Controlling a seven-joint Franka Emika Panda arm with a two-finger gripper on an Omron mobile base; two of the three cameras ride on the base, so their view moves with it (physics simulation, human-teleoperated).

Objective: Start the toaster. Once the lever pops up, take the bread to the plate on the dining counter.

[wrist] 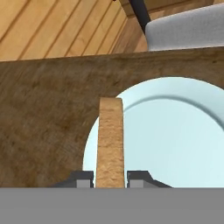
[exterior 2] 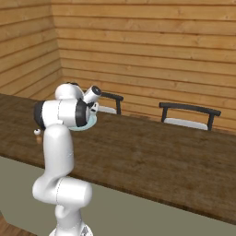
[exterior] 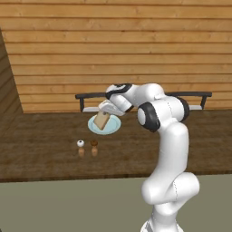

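My gripper [exterior: 105,113] is shut on the bread [exterior: 102,121], a tan slice that hangs tilted just above the pale blue-green plate [exterior: 113,128]. In the hand view the bread [wrist: 110,140] stands edge-on between my two finger tips [wrist: 83,178], over the left rim of the plate [wrist: 175,140]. The plate rests on the dark wood dining counter [exterior: 41,154], towards its far edge. In the right base view my arm hides most of the plate [exterior 2: 91,123], and the dining counter [exterior 2: 152,156] runs across the picture. The toaster is out of view.
Two small shakers [exterior: 80,147] [exterior: 94,147] stand on the counter in front of the plate. Dark-framed chairs with grey seats [exterior 2: 189,115] [exterior: 90,102] stand behind the counter, against a wood-plank wall. The counter's pale front [exterior: 68,204] faces me.
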